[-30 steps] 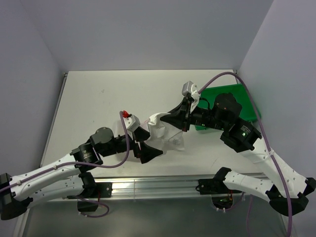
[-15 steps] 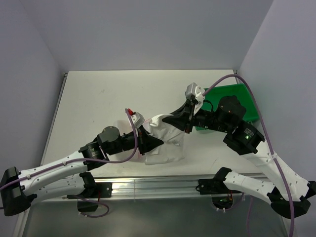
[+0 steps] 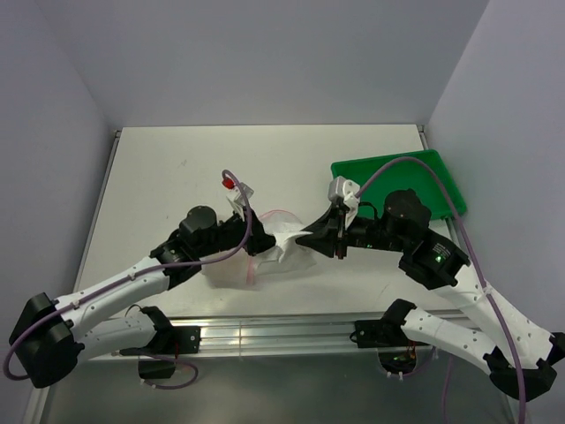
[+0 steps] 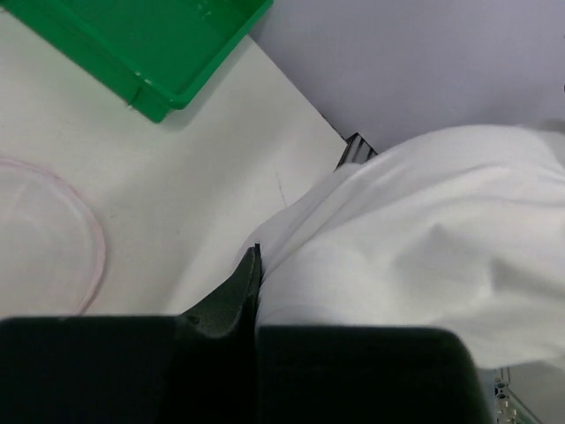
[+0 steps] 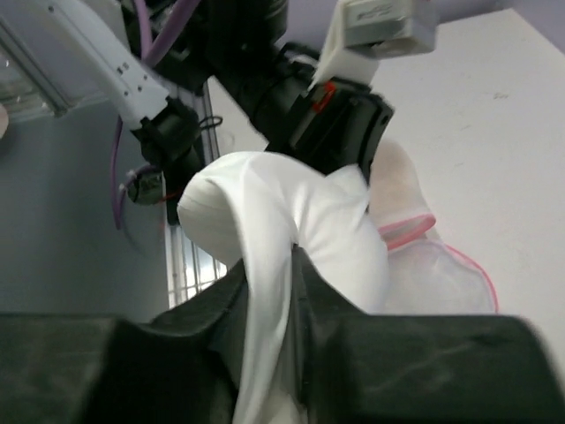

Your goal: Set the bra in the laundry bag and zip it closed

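Your left gripper (image 3: 254, 247) is clamped tight on the bra (image 4: 415, 230); in its wrist view you see one dark finger (image 4: 238, 296) pressed against the edge of the pale cloth, which bulges up to the right of it. Your right gripper (image 5: 269, 274) has a fold of the same garment pinched between its nearly closed fingers; the fabric rises from them in a rounded hump and reaches across to the left gripper, which faces it close by. So you have the bra bunched and held up between both arms, over the middle of the table (image 3: 168, 177), toward its near edge; it looks white rather than tan here. The laundry bag (image 4: 40, 243) lies on the table just beside and partly beneath the bra; its mesh is translucent and its pink zipper band (image 5: 408, 231) curves round the rim; you cannot tell whether any of the bra is inside it. The green tray (image 3: 402, 172) sits at the far right of the table, apart from the bag.
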`<act>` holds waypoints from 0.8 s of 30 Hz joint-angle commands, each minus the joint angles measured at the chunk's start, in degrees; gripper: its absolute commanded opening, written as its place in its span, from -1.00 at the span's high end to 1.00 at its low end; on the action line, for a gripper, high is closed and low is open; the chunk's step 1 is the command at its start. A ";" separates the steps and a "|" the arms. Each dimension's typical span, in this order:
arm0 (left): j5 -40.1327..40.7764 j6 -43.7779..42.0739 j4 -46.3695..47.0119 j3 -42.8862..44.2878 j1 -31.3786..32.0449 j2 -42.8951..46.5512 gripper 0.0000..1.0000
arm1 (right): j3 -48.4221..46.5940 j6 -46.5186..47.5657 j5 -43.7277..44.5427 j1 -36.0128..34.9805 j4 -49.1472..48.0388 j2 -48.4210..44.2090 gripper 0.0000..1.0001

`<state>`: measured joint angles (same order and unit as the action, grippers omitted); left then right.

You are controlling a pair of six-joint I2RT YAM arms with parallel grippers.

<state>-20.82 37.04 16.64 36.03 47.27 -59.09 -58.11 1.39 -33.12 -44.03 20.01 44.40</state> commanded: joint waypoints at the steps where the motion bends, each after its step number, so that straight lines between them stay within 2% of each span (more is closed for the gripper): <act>1: -1.07 1.99 -0.03 2.90 -3.23 -0.94 0.99 | 0.97 0.63 -3.96 -1.49 1.96 -1.86 0.40; 2: -1.07 2.07 -0.82 3.77 -3.75 -1.20 1.00 | 1.50 0.81 -4.31 -2.11 2.40 -1.78 0.26; 3: -0.89 2.07 -1.00 4.22 -4.11 -1.46 1.00 | 1.59 0.90 -4.58 -3.33 3.53 -1.69 0.01; 6: -0.54 1.99 -1.70 5.71 -6.39 -1.82 1.00 | 1.94 1.34 -2.57 -5.71 6.43 -1.51 -0.19; 11: 1.04 0.93 -2.93 6.95 -6.92 -0.51 1.00 | 5.11 -0.59 3.23 -6.77 6.36 -4.15 -0.43; 17: 6.30 -0.20 -4.33 5.37 -6.84 2.66 1.00 | 5.38 -6.74 13.06 -6.68 1.09 -3.63 -0.51; 20: 10.88 -1.00 -4.69 3.70 -6.49 5.30 1.00 | 4.32 -12.53 16.06 -6.42 -2.33 -1.52 -0.64; 24: 15.97 -2.40 -4.16 2.03 -5.26 9.69 1.00 | 5.19 -24.90 29.56 -6.33 -7.95 0.95 -0.78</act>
<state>-10.55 36.69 11.09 38.72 40.97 -52.38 -52.23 -12.60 -15.79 -50.48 19.70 43.97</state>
